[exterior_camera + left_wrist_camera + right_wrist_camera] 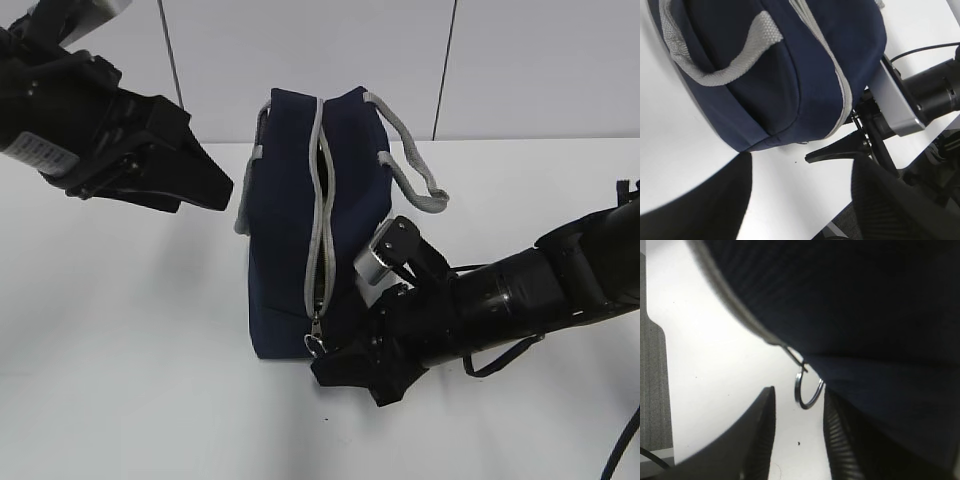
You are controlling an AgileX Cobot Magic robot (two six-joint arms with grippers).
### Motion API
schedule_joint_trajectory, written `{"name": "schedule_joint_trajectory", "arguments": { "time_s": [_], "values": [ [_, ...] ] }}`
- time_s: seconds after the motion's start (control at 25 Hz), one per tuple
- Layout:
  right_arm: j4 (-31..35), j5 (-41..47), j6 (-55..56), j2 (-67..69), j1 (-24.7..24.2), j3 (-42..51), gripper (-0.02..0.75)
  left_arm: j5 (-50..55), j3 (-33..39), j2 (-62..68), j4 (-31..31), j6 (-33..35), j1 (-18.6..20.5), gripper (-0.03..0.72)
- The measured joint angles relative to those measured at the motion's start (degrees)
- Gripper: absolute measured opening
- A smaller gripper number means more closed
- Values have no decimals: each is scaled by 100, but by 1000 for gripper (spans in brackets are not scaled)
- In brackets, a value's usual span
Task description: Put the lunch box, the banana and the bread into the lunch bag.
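The navy lunch bag stands on end on the white table; its grey zipper runs down the side facing me and gapes slightly near the top. At the zipper's lower end hangs the ring pull. My right gripper lies low on the table at the bag's near corner. Its jaws stand apart, with the ring just past their tips and untouched. My left gripper hovers open left of the bag, holding nothing. The lunch box, banana and bread are out of view.
Grey strap handles hang off both sides of the bag's top. The right arm stretches across the table from the right, with a cable looping under it. The table's near edge shows in the left wrist view.
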Motion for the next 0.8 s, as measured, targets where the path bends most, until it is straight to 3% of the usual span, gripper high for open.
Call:
{"name": "schedule_joint_trajectory", "arguments": {
  "time_s": [0.24, 0.52, 0.8],
  "values": [
    [89, 0, -16, 0, 0, 0, 183, 0, 0, 0, 0, 0, 0, 434],
    [132, 0, 47, 0, 0, 0, -5, 0, 0, 0, 0, 0, 0, 434],
    [-287, 0, 773, 0, 0, 0, -16, 11, 0, 0, 0, 0, 0, 434]
  ]
}}
